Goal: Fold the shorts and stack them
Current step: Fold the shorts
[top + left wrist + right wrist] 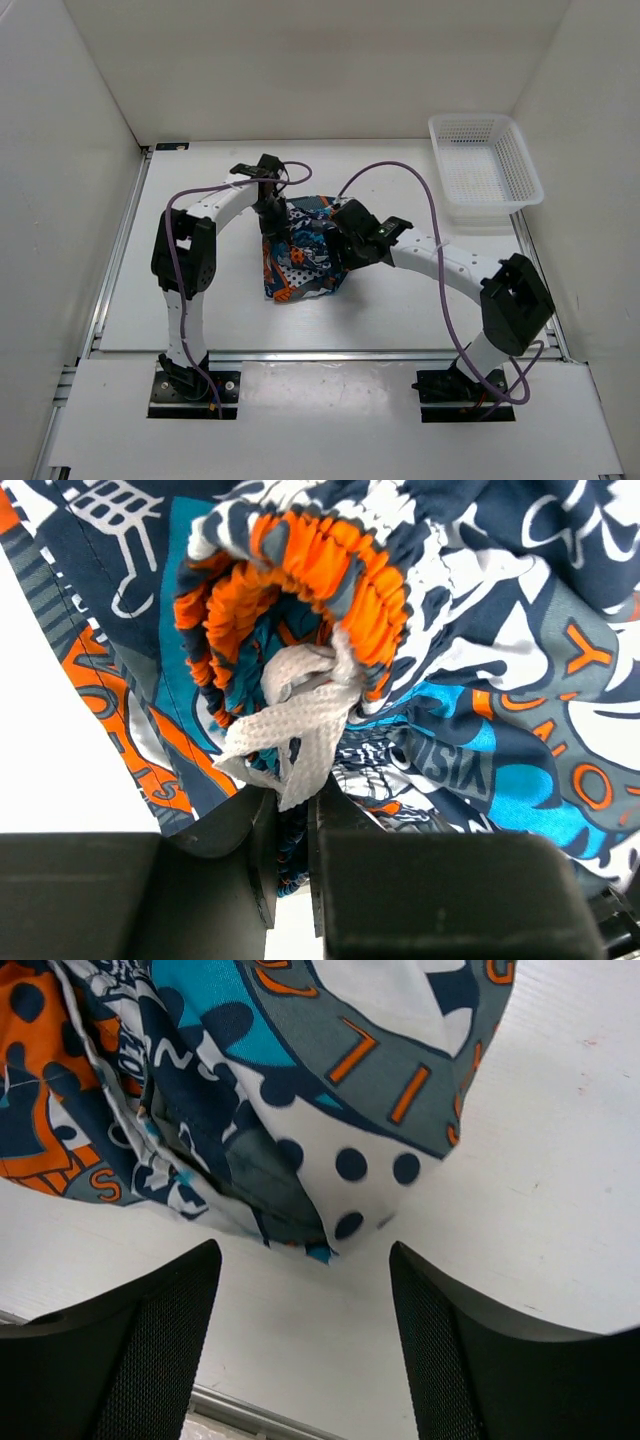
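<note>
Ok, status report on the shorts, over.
Left hand shut on the shorts. Right hand open, at their edge. Shorts bunched up. Basket off to the side.

The shorts lie on the table, with the left gripper at their far-left edge (fabric sits between its fingers), the right gripper at their right edge, and the basket well apart behind-right of them.

Soft, matt printed cloth on the shorts, waistband ruched, white open-weave drawstring dangling from it; under the shorts, the counter looks smooth, matt white; beside them, the right pincer shows dull black, finely dimpled pads.
</note>
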You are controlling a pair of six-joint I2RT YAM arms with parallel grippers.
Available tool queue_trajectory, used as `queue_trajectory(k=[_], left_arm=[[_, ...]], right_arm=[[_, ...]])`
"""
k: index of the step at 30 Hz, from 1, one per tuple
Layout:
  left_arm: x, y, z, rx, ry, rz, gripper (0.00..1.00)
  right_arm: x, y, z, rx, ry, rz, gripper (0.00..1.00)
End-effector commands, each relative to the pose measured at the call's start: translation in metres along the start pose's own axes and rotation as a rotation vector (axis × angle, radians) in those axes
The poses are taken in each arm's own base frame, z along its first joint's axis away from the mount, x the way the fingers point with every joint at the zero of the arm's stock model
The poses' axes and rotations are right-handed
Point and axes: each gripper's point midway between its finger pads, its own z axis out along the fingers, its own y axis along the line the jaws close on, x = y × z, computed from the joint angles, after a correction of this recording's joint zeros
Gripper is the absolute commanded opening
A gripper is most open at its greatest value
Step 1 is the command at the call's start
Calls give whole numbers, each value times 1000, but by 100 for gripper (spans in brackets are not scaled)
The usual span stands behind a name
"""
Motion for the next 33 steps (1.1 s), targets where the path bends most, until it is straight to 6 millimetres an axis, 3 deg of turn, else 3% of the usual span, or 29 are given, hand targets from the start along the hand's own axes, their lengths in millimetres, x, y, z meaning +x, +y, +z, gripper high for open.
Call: queue_trajectory(k=[1, 5, 11, 14, 15, 16, 19, 23, 27, 31, 33], left_arm=[[-12, -16, -36, 43, -91, 22, 10], [-16, -19, -41, 49, -102, 25, 10], [-16, -24, -49, 59, -101, 27, 10], [-22, -22, -52, 55, -117, 20, 10], [-20, -20, -52, 50, -108, 18, 10], [-20, -19, -52, 42, -112, 17, 10], [-28, -8, -55, 30, -127, -2, 10], [-34, 21, -52, -2, -119, -48, 10], [-33, 29, -48, -11, -111, -42, 10], [-19, 32, -34, 6, -59, -50, 10], [-7, 33, -30, 0, -42, -42, 10]], right_arm=[[-10, 13, 13, -36, -29, 11, 73], [-10, 17, 27, -17, -23, 27, 73], [-8, 3, 45, 102, -33, 82, 66], [-8, -15, 49, 217, -56, 146, 50], [-8, -19, 48, 241, -62, 161, 42], [0, -26, 50, 271, -52, 171, 24], [2, -34, 38, 309, -95, 202, 1], [24, -47, 30, 335, -77, 224, 0], [53, -67, 28, 421, -45, 273, 0], [61, -70, 35, 450, -10, 284, 0], [59, -67, 35, 441, 0, 268, 27]])
